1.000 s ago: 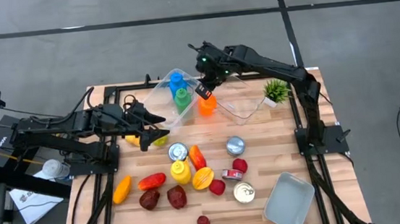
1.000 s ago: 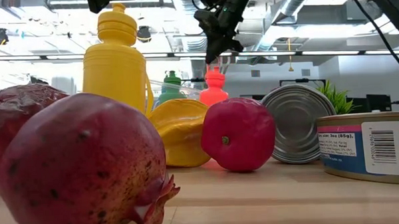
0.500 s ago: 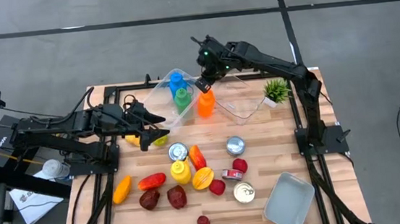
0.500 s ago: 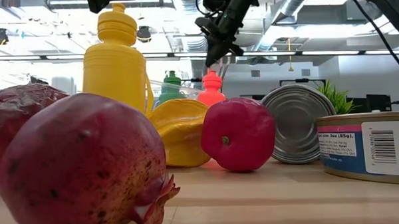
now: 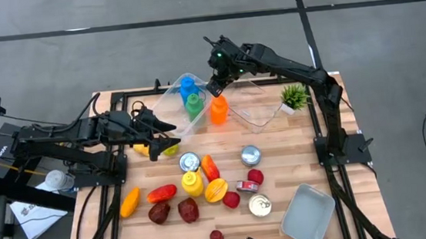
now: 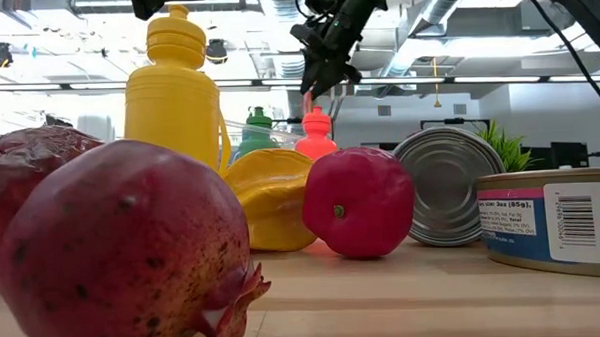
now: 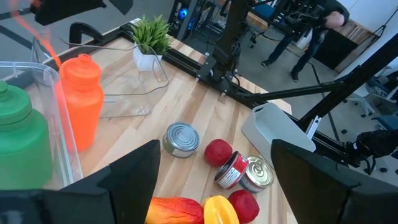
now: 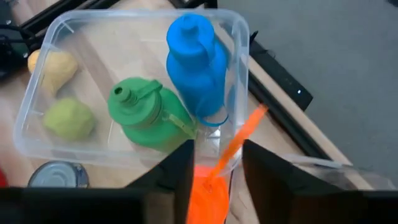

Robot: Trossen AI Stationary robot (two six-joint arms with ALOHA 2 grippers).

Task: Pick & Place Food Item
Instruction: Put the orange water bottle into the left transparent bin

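An orange bottle (image 5: 218, 110) stands upright on its base on the wooden table, between two clear bins. Its orange strap (image 8: 239, 140) rises from the cap. My right gripper (image 5: 215, 87) hangs just above the bottle, tipped down; its fingers are parted, with the strap running between them. A blue bottle (image 5: 188, 85) and a green bottle (image 5: 193, 104) stand in the left clear bin (image 5: 166, 100). My left gripper (image 5: 160, 136) waits open at the table's left, above a yellow and a green fruit (image 5: 158, 149), with nothing between its fingers. My right gripper comes at the orange bottle from above, slanting down from the far right. The strap (image 7: 50, 46) runs from the cap up between the parted fingers. I cannot tell whether they touch it. The bottle stands on the table.
Toy fruit, a yellow bottle (image 5: 192, 183) and cans (image 5: 251, 156) crowd the table's middle and near part. A second clear bin (image 5: 262, 111) and a small plant (image 5: 294, 95) sit at the far right. A grey tray (image 5: 308, 216) lies at the near right corner.
My right gripper has drawn back a little toward the table's far edge and now points less straight down. In the low view its fingertips stand farther apart than before, and the orange strap now shows stretched up between the cap and the fingers. The bottle stays upright on the table.
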